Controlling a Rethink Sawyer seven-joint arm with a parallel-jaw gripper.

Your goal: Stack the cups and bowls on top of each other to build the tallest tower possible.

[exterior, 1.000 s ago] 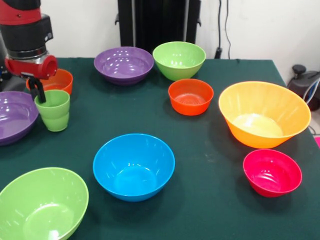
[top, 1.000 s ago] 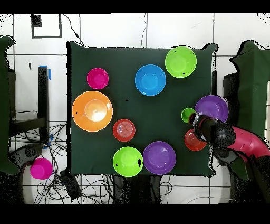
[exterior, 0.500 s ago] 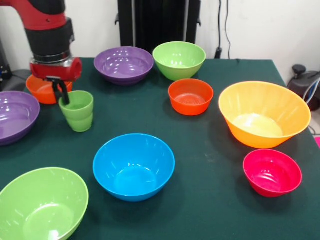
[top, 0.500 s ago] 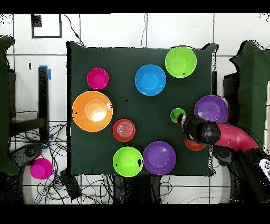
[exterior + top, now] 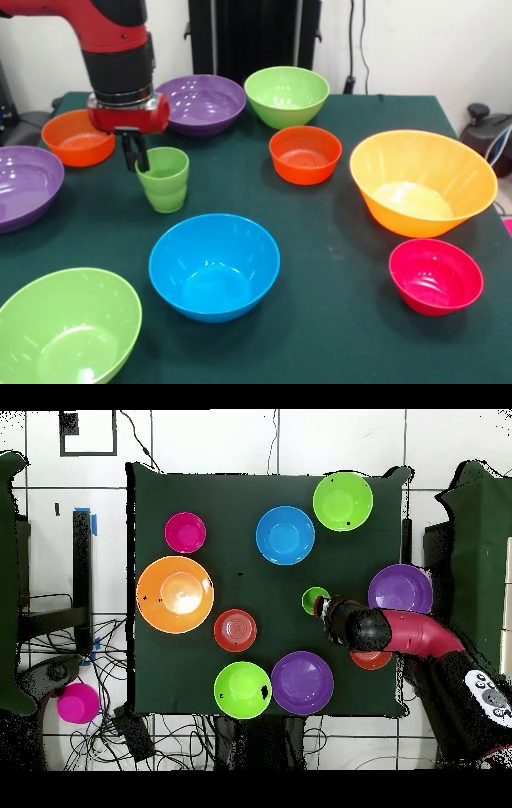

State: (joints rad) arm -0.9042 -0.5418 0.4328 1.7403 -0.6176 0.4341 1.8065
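The light-green cup (image 5: pixel 164 181) stands upright left of the table's middle; it also shows in the overhead view (image 5: pixel 315 598). My gripper (image 5: pixel 136 156) is shut on the cup's rim, one finger inside and one outside. Around it are single bowls, none stacked: blue (image 5: pixel 214 266), two purple (image 5: pixel 199 103) (image 5: pixel 22 186), two lime-green (image 5: pixel 286 94) (image 5: pixel 68 326), two small orange-red (image 5: pixel 305 154) (image 5: pixel 77 138), large orange (image 5: pixel 421 182), pink-red (image 5: pixel 435 275). No tower shows. In the overhead view my arm (image 5: pixel 400 632) partly covers one orange-red bowl (image 5: pixel 372 659).
The green table (image 5: pixel 336 320) ends close behind the back bowls. A black stand (image 5: pixel 254 36) rises behind it. In the overhead view a pink round object (image 5: pixel 77 703) and cables lie on the floor beside the table.
My gripper has moved with the cup from beside the left orange-red bowl toward the table's middle, to the right in the front view.
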